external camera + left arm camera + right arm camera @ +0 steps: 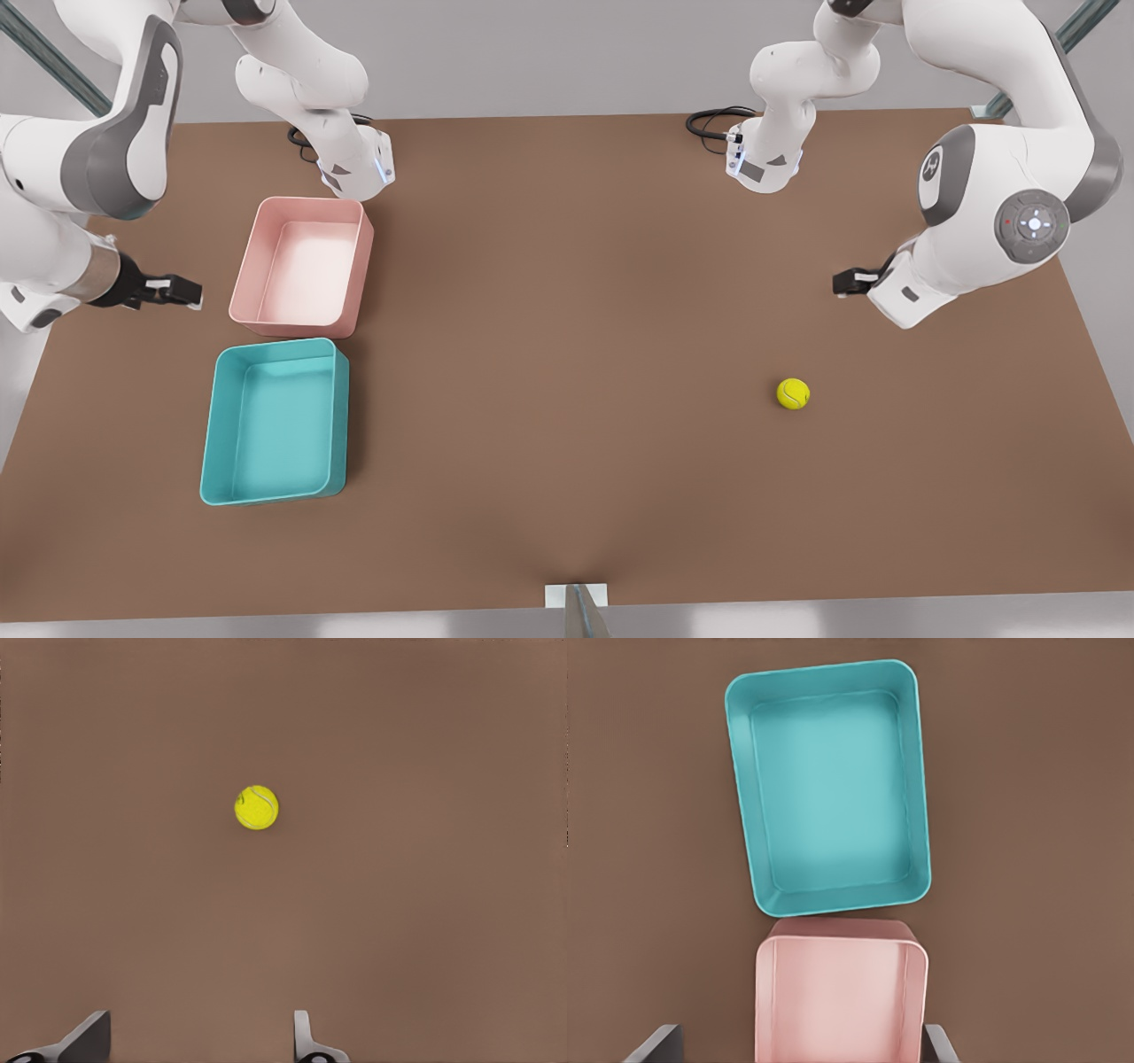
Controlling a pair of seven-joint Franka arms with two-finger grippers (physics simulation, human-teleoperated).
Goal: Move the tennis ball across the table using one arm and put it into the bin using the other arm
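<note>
The tennis ball (pixel 793 393) lies on the brown table (pixel 567 310) toward the front view's right; it is also in the left wrist view (pixel 256 807). Up from it and a little to its right in the front view, my left gripper (pixel 846 282) hovers open and empty, and its fingertips (pixel 89 1041) stand well short of the ball. The teal bin (pixel 270 425) sits empty near the front view's left. My right gripper (pixel 182 291) hangs open beside the bins, its camera looking at the teal bin (pixel 828 788).
A pale pink tub (pixel 301 266) stands end to end with the teal bin, behind it; in the right wrist view the pink tub (pixel 837 1001) lies between the fingers' line of sight. Black cables (pixel 713 120) lie by the arm bases at the back edge.
</note>
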